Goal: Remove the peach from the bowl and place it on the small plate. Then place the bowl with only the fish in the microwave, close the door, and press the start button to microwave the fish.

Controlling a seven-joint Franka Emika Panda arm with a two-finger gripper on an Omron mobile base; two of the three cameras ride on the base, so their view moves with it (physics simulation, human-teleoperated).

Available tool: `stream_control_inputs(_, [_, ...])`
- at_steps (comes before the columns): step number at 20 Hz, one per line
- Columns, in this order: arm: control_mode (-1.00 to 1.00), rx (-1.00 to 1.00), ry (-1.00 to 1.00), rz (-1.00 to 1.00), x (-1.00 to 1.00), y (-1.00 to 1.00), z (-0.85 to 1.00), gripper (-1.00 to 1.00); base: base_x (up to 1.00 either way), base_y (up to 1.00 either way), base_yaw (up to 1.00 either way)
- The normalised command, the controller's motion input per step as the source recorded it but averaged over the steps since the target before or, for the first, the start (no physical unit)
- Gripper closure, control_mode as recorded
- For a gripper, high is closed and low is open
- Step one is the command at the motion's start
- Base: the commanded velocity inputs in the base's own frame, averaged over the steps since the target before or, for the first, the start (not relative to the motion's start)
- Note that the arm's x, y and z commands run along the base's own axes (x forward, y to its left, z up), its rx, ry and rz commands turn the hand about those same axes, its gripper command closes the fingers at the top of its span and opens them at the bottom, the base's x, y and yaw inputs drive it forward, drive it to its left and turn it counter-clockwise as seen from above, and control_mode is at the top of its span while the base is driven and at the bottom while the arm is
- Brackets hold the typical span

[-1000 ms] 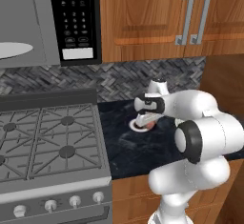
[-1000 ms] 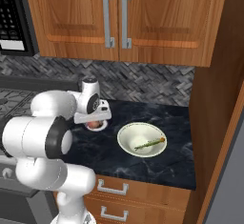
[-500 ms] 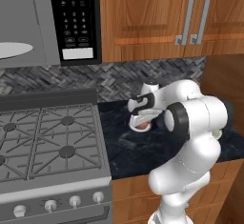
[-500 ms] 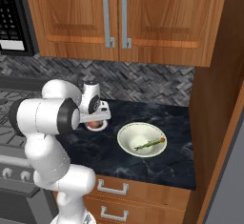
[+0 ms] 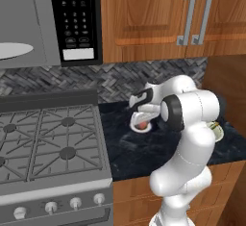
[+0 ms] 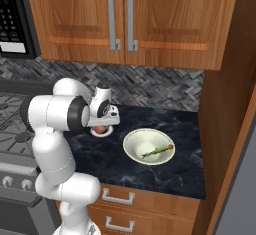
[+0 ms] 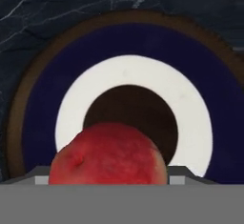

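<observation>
The peach (image 7: 108,154) is red and round. It sits low over the small plate (image 7: 190,104), just off the plate's dark centre. My gripper (image 5: 142,119) points down at the plate and is shut on the peach (image 5: 141,124); its tips are hidden. From the right, the gripper (image 6: 101,125), peach (image 6: 100,129) and small plate (image 6: 102,133) are left of the cream bowl (image 6: 131,140). The fish (image 6: 157,151) lies alone in that bowl. From the left, my arm mostly hides the bowl (image 5: 217,130). The microwave (image 5: 29,23) shows its inside; its door is out of view.
A black keypad panel (image 5: 74,13) is on the microwave's right side. The gas stove (image 5: 48,138) stands left of the dark counter (image 5: 120,148). Wooden cabinets (image 6: 120,19) hang above, and a wooden side wall (image 6: 220,119) closes the counter's right end.
The arm's elbow has swung left and up, nearer the hand. The hand has stayed over the small plate with the peach.
</observation>
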Motion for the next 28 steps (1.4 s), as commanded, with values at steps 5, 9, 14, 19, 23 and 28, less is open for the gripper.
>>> stream_control_inputs(5, [-1.0, 0.01, -0.15, 0.0, -0.34, -0.22, 0.27, -1.0, 0.0, 0.0, 0.0])
stream_control_inputs(9, [-1.0, 0.0, -0.16, -0.03, -0.54, -0.08, 0.72, -1.0, 0.0, 0.0, 0.0])
stream_control_inputs(14, [-1.0, -0.01, -0.16, -0.04, -0.51, 0.14, 0.8, -1.0, 0.0, 0.0, 0.0])
stream_control_inputs(19, [-1.0, 0.0, -0.09, -0.24, -0.93, -0.32, 0.43, -1.0, 0.0, 0.0, 0.0])
stream_control_inputs(23, [-1.0, -0.02, 0.0, -0.42, -0.87, -0.62, 0.02, -1.0, 0.0, 0.0, 0.0])
stream_control_inputs(28, [-1.0, -0.07, 0.03, -0.37, -0.54, -0.65, 0.0, -1.0, 0.0, 0.0, 0.0])
